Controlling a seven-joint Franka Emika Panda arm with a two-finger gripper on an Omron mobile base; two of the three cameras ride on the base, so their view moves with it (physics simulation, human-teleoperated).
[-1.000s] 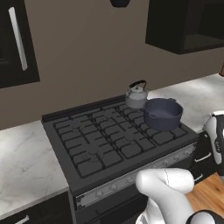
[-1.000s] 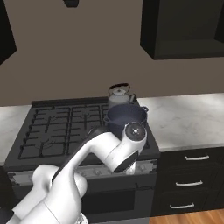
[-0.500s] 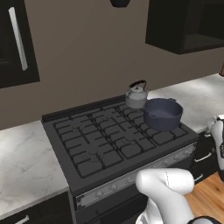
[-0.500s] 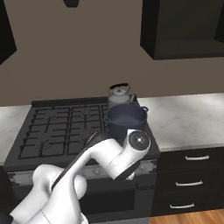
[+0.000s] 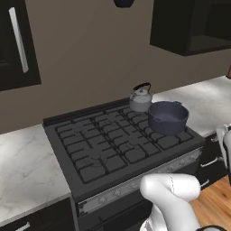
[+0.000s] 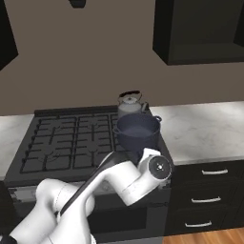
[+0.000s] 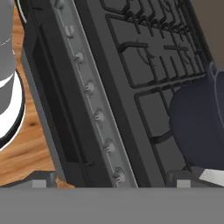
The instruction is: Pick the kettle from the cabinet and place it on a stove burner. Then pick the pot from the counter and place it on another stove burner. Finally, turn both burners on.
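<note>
While kettle (image 5: 140, 99) and pot (image 5: 168, 117) sit on right-hand burners, centre-right of the left view, knob-turning is pending.
Right view: both at frame centre, on the stove (image 6: 66, 143).
Hand view: knobs (image 7: 99, 116) in a diagonal row; jaws apart, empty; next, grasp one.

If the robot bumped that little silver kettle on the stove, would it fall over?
Probably not easily. The kettle sits upright on the grid grates, and its body looks wider than tall, so it would likely slide or wobble before tipping. It looks like stiff metal, so likely not fragile. The pot stands close beside it and might block a push that way.
</note>
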